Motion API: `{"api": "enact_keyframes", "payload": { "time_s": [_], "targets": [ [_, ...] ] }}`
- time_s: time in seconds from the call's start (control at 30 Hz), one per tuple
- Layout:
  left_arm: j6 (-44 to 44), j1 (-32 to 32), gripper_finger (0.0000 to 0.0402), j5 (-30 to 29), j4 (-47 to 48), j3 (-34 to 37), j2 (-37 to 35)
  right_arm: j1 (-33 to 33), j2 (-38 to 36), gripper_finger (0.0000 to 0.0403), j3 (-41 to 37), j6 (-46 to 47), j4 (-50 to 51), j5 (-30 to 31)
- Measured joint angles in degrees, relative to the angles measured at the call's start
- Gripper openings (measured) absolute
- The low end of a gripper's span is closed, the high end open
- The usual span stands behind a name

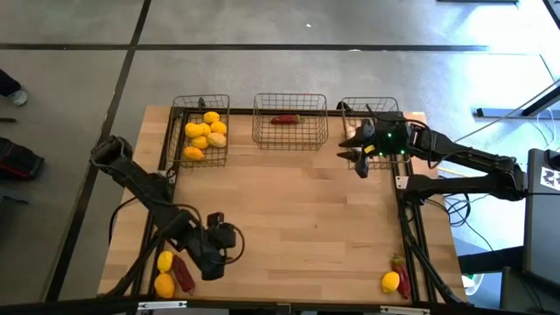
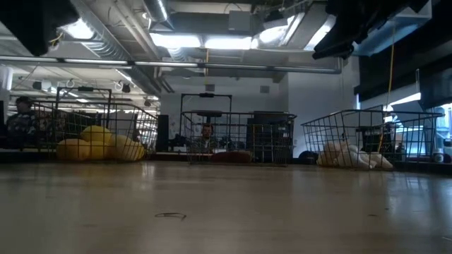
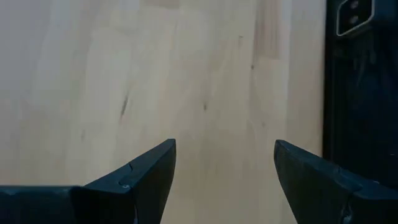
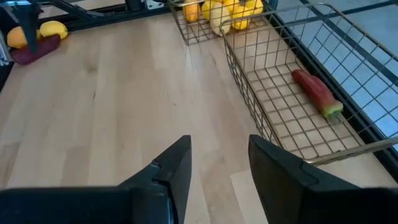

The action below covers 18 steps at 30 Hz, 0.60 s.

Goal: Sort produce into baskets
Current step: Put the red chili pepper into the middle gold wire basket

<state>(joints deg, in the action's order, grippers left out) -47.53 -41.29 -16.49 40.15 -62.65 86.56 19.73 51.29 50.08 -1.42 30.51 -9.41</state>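
Observation:
Three brass-coloured wire baskets stand along the table's far edge. The left basket (image 1: 201, 131) holds several yellow lemons (image 1: 206, 133). The middle basket (image 1: 290, 121) holds one red chili (image 4: 317, 93). The right basket (image 1: 372, 112) holds whitish garlic (image 2: 353, 156). Two loose lemons (image 1: 164, 273) and a chili (image 1: 183, 274) lie at the near left corner. A lemon (image 1: 390, 281) and a chili (image 1: 401, 266) lie at the near right corner. My left gripper (image 3: 225, 162) is open and empty over bare table near the left pile. My right gripper (image 4: 219, 155) is open and empty, just in front of the right basket.
The middle of the wooden table (image 1: 297, 210) is bare between the baskets and the near corners. Dark frame rails run along the table's left (image 1: 166, 157) and right (image 1: 404, 219) sides. A person (image 2: 206, 134) shows in the room behind the baskets.

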Motion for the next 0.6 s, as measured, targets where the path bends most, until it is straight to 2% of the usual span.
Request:
{"api": "enact_keyframes", "payload": {
  "time_s": [0.27,0.43,0.6],
  "targets": [
    [-3.8,-4.4,0.0265,3.3,4.4,0.0,0.1,0.1,0.0,0.0156,0.0,-0.4,0.0,1.3],
    [0.0,-7.9,0.0265,3.3,6.1,0.2,0.2,0.1,0.0,0.0156,0.0,-0.7,-0.6,1.3],
    [-0.3,-9.9,0.0265,3.5,5.8,2.6,0.2,0.1,0.0,0.0156,0.0,-1.7,-0.6,1.3]
  ]
}}
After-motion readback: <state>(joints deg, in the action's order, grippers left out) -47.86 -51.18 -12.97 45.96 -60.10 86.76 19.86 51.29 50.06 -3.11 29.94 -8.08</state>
